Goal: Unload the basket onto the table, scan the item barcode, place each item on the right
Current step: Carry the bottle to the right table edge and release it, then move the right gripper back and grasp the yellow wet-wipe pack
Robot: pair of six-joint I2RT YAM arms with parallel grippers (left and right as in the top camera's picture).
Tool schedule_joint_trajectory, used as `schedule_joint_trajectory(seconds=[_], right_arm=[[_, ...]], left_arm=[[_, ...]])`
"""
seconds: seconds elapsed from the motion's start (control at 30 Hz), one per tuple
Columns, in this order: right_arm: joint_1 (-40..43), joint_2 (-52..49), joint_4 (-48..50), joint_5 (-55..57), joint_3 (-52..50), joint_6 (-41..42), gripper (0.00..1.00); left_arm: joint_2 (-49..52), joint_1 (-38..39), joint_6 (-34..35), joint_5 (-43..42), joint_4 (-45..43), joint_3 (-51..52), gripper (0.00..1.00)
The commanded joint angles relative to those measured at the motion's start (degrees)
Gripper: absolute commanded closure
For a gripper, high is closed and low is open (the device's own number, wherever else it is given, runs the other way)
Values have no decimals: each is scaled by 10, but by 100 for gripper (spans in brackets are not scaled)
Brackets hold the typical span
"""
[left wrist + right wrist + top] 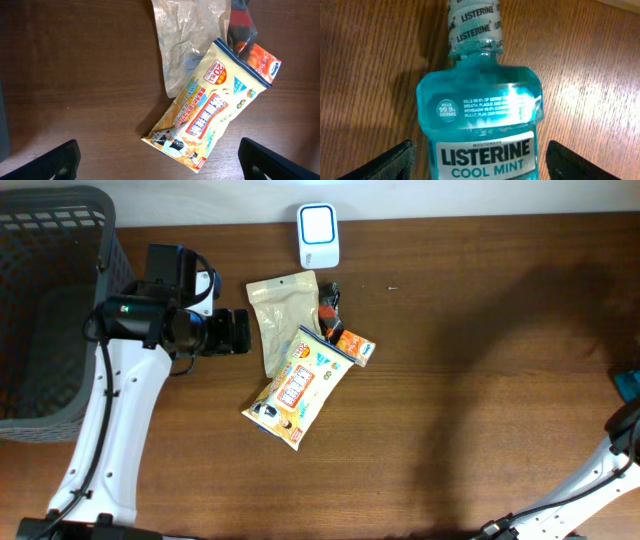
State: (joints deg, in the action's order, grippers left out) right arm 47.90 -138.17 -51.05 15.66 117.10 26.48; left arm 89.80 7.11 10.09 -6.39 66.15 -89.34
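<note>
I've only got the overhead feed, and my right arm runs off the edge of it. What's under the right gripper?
Observer: A Listerine bottle of blue mouthwash lies front label up on the table. The right gripper is open, with its fingers clear of the bottle on both sides.
Operator: Any barcode showing on it?
Observer: None in the right wrist view. Only the front label and the white printed cap show.
Operator: And what does the left wrist see?
Observer: The left gripper is open, with the yellow pouch ahead of its fingers. The pouch's front artwork faces up, with a red "20" badge. I can make out no barcode there.
</note>
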Motion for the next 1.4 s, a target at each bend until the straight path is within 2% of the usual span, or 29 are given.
schedule_joint_trajectory(seconds=[0.0, 0.13, 0.3, 0.43, 0.53, 0.67, 0.73, 0.8, 0.87, 0.9, 0.97, 1.2, 1.37], right_arm=[[-3, 25, -20, 11, 7, -12, 8], [-11, 87, -66, 0, 56, -21, 6], [-67, 209, -73, -151, 63, -57, 6], [-168, 225, -119, -337, 63, -108, 4], [-257, 225, -160, -394, 62, -138, 1], [-418, 224, -183, -390, 61, -299, 1], [-477, 219, -189, -390, 60, -348, 1], [-535, 203, -198, -381, 60, -357, 0], [-581, 178, -205, -376, 59, -356, 13], [-600, 164, -213, -376, 59, -357, 23], [-627, 140, -228, -375, 59, -357, 33], [-705, 75, -236, -377, 59, -385, 33], [-715, 35, -232, -356, 59, -385, 34]], left_arm=[[1, 1, -7, 4, -1, 2, 1], [1, 1, -7, 4, -1, 2, 1], [1, 1, -7, 4, -1, 2, 1], [1, 1, -7, 4, -1, 2, 1], [1, 1, -7, 4, -1, 2, 1], [1, 1, -7, 4, -1, 2, 1], [1, 1, -7, 4, -1, 2, 1], [1, 1, -7, 4, -1, 2, 1], [1, 1, -7, 4, -1, 2, 1], [1, 1, -7, 4, -1, 2, 1], [1, 1, -7, 4, -1, 2, 1], [1, 1, -7, 4, -1, 2, 1], [1, 1, -7, 4, -1, 2, 1]])
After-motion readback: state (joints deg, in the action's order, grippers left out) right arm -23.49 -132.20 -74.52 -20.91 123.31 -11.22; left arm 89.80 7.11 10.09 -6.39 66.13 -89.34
